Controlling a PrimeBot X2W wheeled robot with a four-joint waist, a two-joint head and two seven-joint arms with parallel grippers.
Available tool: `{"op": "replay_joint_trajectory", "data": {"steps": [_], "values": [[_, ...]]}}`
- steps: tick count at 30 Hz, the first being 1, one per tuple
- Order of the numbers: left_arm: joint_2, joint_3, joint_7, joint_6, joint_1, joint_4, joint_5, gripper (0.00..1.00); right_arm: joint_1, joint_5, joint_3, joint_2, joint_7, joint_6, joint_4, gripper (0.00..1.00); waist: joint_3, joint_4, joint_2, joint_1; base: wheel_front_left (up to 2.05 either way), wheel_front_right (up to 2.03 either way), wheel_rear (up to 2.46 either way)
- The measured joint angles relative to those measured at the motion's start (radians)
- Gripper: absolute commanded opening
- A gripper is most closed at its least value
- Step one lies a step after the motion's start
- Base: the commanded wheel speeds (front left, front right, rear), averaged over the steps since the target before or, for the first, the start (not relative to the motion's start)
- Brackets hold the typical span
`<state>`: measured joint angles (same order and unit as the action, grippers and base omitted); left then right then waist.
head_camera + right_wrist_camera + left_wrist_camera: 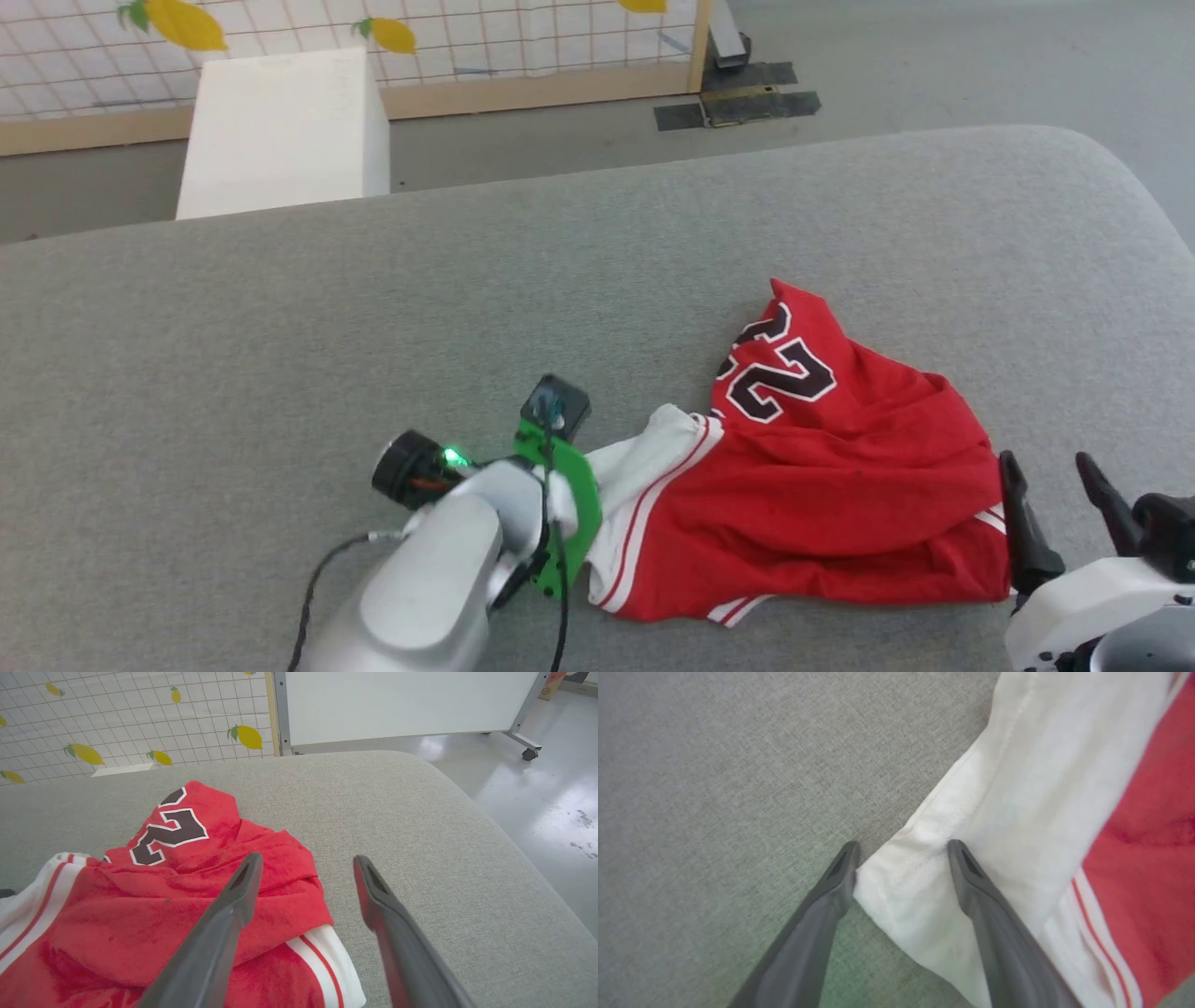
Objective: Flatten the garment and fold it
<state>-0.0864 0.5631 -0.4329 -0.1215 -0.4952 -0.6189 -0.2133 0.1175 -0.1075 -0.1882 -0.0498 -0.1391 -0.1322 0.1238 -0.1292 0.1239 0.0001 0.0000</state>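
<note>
A crumpled red shirt (840,495) lies bunched on a grey padded table (280,373), toward its near right. Black, white-edged numerals (775,369) face up on the far fold. A white sleeve (644,467) with red stripe trim trails out to the left, and a second striped sleeve edge (327,952) peeks out at the near right.

The left gripper (901,851) is down at the tip of the left sleeve with its jaws apart. One finger (831,896) rests at the cloth's edge on the grey table and the other (976,891) lies over the white fabric, so the sleeve corner sits between them, unclamped. In the head view, that arm's silver forearm (439,579) and green wrist bracket (569,513) cover the spot.

The right gripper (1047,462) is just beside the shirt's right edge, its two dark fingers spread wide and holding nothing.

Beyond the table's far edge stand a white box (280,131) and a gridded wall panel printed with lemons (93,47). A white board on wheeled legs (411,704) stands on the shiny floor to the far right.
</note>
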Motion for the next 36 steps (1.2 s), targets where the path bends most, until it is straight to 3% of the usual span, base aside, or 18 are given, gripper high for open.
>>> {"op": "replay_joint_trajectory", "data": {"steps": [1,2,3,4,9,12,15,20,27,28,29,36], "values": [[-0.006,0.012,-0.048,-0.001,-0.013,-0.005,-0.006,1.0,0.0,-0.001,0.005,0.0,0.0,0.0,-0.002,1.0,-0.003,0.006,0.0,0.0,0.0,0.0,0.0],[-0.009,0.02,-0.081,-0.001,-0.023,-0.004,-0.014,0.64,0.0,-0.001,0.008,0.0,0.0,0.0,-0.004,1.0,-0.005,0.01,0.0,0.0,0.0,0.0,0.0],[-0.012,0.028,-0.114,-0.001,-0.031,0.001,-0.028,0.13,0.0,-0.001,0.012,0.0,0.0,0.0,-0.007,1.0,-0.007,0.014,-0.0001,0.0,0.0,0.0,0.0],[-0.016,0.031,-0.136,-0.001,-0.034,0.012,-0.047,0.0,0.0,-0.003,0.016,0.0,0.0,0.0,-0.009,1.0,-0.009,0.018,0.0,0.0,0.0,0.0,0.0],[-0.045,-0.001,-0.043,0.014,0.0,0.082,-0.084,0.0,0.0,-0.019,0.035,-0.001,0.001,0.0,-0.016,1.0,-0.009,0.011,0.0,0.0,0.0,0.0,0.0],[-0.057,-0.107,0.062,0.077,0.069,0.136,-0.157,0.0,0.0,-0.021,0.053,0.0,0.006,0.0,-0.017,1.0,-0.002,-0.003,0.0,0.0,0.0,0.0,0.0],[-0.073,-0.246,0.197,0.168,0.153,0.204,-0.229,0.0,0.0,-0.022,0.054,0.0,0.008,0.0,-0.016,1.0,0.009,-0.024,0.0,0.0,0.0,0.0,0.0],[-0.121,-0.386,0.291,0.275,0.281,0.251,-0.273,0.0,0.001,-0.02,0.064,0.0,0.004,0.0,-0.015,1.0,0.022,-0.073,0.0,0.0,0.0,0.0,0.0],[-0.151,-0.461,0.315,0.346,0.409,0.276,-0.304,0.0,0.003,-0.018,0.075,0.0,-0.016,0.0,-0.013,1.0,0.041,-0.15,0.0,0.0,0.0,0.0,0.0],[-0.149,-0.465,0.322,0.349,0.421,0.278,-0.309,0.79,0.004,-0.018,0.078,0.0,-0.02,0.0,-0.014,1.0,0.043,-0.161,-0.0001,0.0,0.0,0.0,0.0],[-0.148,-0.465,0.327,0.349,0.429,0.279,-0.311,1.0,0.004,-0.018,0.08,0.0,-0.021,0.0,-0.014,1.0,0.045,-0.17,-0.0001,0.0,0.0,0.0,0.0],[-0.132,-0.446,0.513,0.347,0.453,0.336,-0.259,1.0,0.004,-0.019,0.086,0.0,-0.025,0.0,-0.014,1.0,0.05,-0.21,-0.0001,0.0,0.0,0.0,0.0]]}}
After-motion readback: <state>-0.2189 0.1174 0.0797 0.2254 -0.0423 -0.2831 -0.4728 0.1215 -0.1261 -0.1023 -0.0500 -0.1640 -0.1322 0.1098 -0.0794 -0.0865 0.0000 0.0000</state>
